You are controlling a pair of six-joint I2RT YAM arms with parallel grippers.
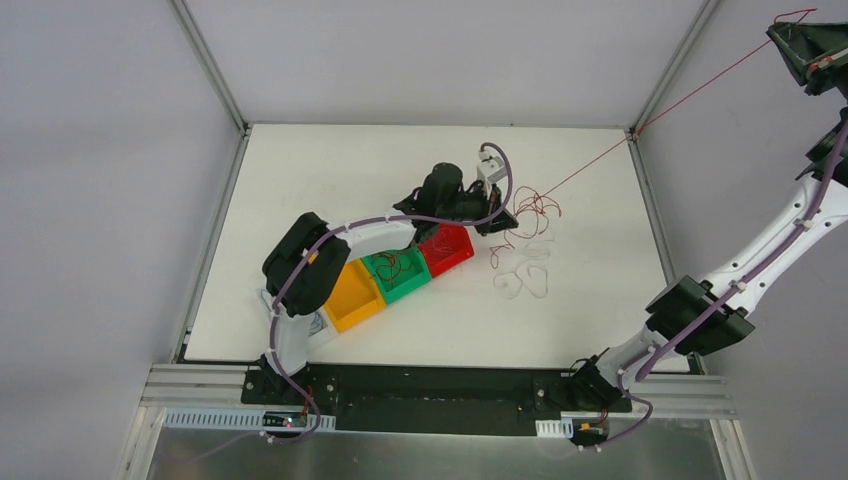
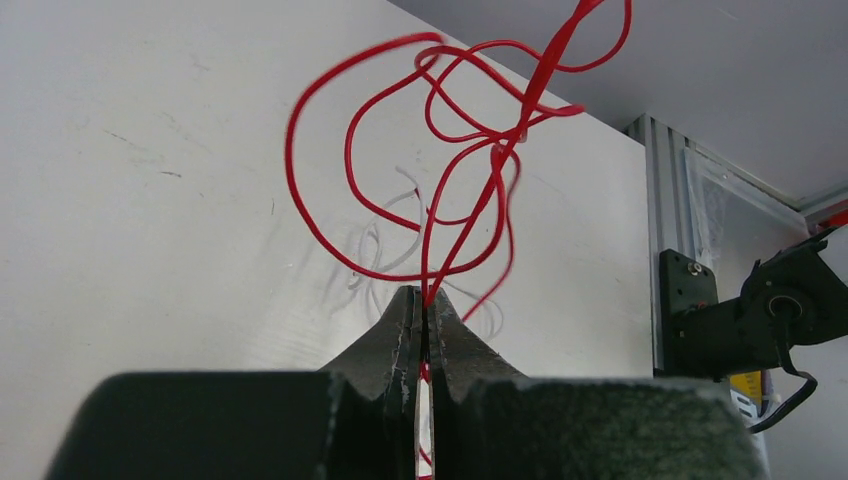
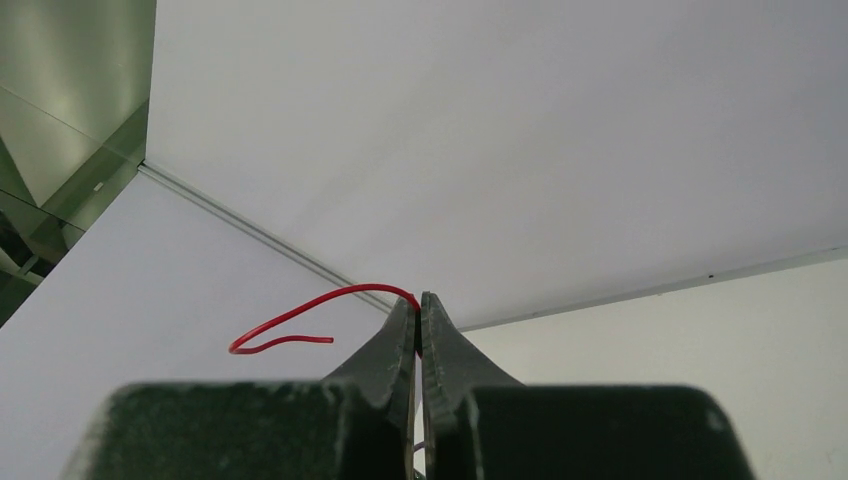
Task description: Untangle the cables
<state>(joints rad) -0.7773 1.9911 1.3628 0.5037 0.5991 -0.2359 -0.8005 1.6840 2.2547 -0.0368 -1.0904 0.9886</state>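
Note:
A bright red cable (image 1: 536, 205) bunches in loose loops right of the table's middle. One strand of it runs taut up and right to my right gripper (image 1: 792, 28), which is raised high off the table's far right corner. My left gripper (image 1: 499, 224) is shut on the same red cable at the bunch; the left wrist view shows the loops (image 2: 440, 150) rising from the closed fingertips (image 2: 428, 298). My right gripper (image 3: 418, 303) is shut on the cable's short curled end (image 3: 290, 325). Thin white cables (image 1: 525, 276) lie curled on the table below the red bunch.
Three small bins stand in a row under my left arm: yellow (image 1: 352, 296), green (image 1: 399, 274) holding dark thin wires, and red (image 1: 449, 249). Grey walls and aluminium frame posts (image 1: 640, 128) enclose the white table (image 1: 330, 180).

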